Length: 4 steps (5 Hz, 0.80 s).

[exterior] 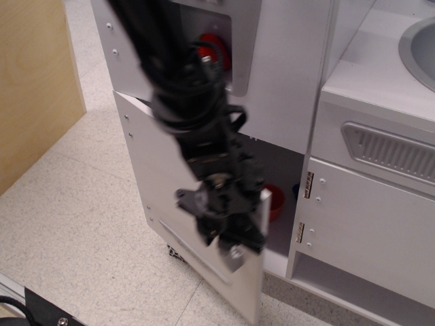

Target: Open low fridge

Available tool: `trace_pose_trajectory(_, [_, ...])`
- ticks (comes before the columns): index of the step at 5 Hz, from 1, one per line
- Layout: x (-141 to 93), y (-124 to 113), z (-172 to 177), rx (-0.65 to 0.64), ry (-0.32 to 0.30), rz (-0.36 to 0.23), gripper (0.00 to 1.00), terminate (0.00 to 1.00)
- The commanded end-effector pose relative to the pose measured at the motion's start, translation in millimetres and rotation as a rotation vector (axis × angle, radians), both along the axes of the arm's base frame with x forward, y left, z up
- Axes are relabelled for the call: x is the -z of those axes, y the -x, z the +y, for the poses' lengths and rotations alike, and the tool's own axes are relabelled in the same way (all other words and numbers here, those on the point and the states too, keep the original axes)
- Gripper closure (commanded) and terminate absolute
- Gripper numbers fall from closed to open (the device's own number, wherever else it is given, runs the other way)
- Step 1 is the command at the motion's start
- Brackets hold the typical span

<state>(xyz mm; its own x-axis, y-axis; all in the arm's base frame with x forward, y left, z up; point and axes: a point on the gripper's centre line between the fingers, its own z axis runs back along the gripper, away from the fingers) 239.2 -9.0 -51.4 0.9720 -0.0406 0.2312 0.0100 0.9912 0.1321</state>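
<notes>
The low fridge's white door [155,178] stands swung partly open on its left hinges, its free edge out toward me. The slotted vent strip [185,250] runs along its lower part. My black gripper [230,239] sits at the door's free edge, shut on the grey handle, which it almost wholly hides. The arm [183,102] comes down from the upper left across the door. Behind the door the fridge interior [282,163] shows, with a red object [276,202] and a bit of something blue [296,190] inside.
Above is a white panel with a recessed niche holding a red toy [216,49]. To the right are a smaller white cabinet door [370,221] with silver hinges [307,185], a vent panel [391,151] and a sink [421,47]. A wooden board [30,81] stands at left.
</notes>
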Motion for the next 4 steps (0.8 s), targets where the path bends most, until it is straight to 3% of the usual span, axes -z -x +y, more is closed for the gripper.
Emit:
trace_pose_trajectory(1, [-50.3,23.2,26.1,0.014,-0.024,-0.053,0.00,0.00])
trace_pose_trajectory(2, [-83.8,21.1,23.6,-0.014,0.038,-0.055,0.00,0.00])
trace_pose_trajectory(4, [-120.1,-19.3,-3.8,-0.092,0.133,-0.104,0.00,0.00])
